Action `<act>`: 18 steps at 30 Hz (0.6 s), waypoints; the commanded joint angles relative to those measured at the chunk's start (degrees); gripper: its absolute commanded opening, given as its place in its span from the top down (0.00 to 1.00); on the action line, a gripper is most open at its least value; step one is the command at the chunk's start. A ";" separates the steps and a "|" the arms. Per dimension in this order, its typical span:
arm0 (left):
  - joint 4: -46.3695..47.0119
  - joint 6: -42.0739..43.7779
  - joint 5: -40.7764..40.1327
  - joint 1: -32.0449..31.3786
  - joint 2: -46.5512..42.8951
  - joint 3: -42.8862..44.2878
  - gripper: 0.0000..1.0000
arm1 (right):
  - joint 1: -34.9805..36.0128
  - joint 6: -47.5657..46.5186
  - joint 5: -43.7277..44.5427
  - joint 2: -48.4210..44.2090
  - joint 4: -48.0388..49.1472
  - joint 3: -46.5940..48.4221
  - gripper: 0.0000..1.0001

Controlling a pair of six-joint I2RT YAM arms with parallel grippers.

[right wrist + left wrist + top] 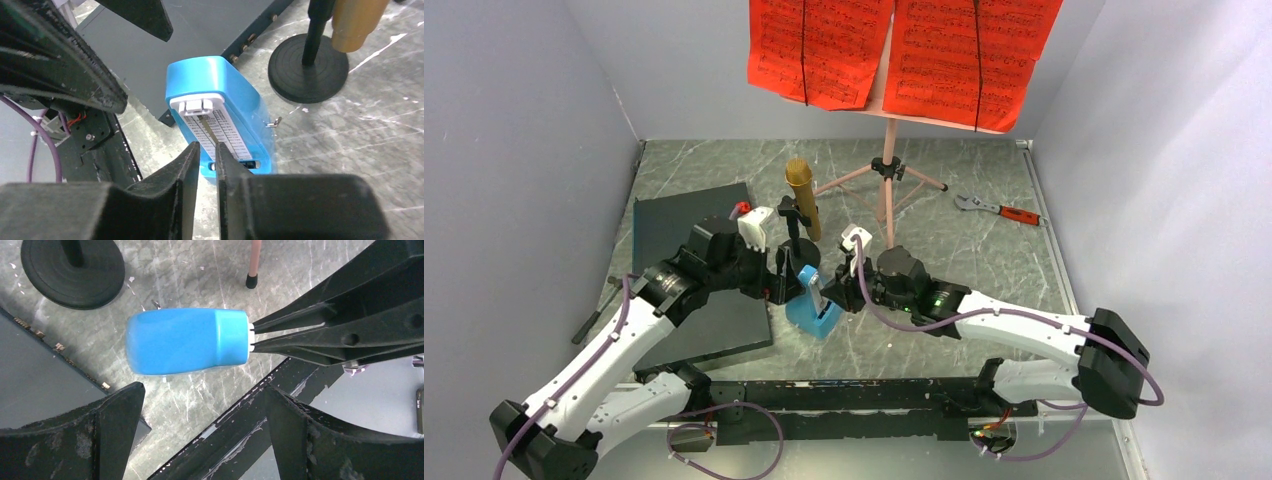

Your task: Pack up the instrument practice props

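Note:
The small blue metronome (814, 312) (185, 342) stands on the marbled floor, its scale face (220, 130) towards my right gripper (207, 146) (836, 296). That gripper's jaws stand a narrow gap apart at the thin pendulum rod, low on the face; floor shows through the gap. My left gripper (202, 387) (782, 272) hangs wide open above and beside the metronome, empty. The gold microphone (801, 195) on its black round base (307, 70) stands just behind. The pink music stand (886, 180) carries red sheet-music pages (894, 55) at the back.
A large dark flat slab (689, 230) lies at the left, its corner close to the metronome. A red-handled wrench (999, 210) lies at the back right. A black rail (874, 395) runs along the near edge. Grey walls close in the sides.

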 commanded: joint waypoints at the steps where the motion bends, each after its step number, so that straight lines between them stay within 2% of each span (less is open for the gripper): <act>1: 0.90 1.69 -2.82 -0.20 -2.50 0.36 0.06 | 0.19 0.06 3.36 -4.39 -2.74 2.35 0.73; 7: 2.78 2.27 -7.76 -0.20 -7.22 -1.93 0.06 | 0.21 1.70 11.83 -8.95 -12.14 3.44 0.39; 9: 3.20 2.93 -9.47 -0.20 -8.63 -2.61 0.06 | 0.23 2.48 15.05 -11.02 -14.93 3.57 0.24; 14: 3.63 5.02 -14.12 -0.20 -11.23 -3.85 0.06 | 0.16 6.17 27.26 -16.83 -22.78 4.22 0.01; 18: 4.38 6.33 -17.74 -0.16 -13.04 -5.27 0.06 | -0.69 10.52 36.45 -18.92 -30.74 6.02 0.00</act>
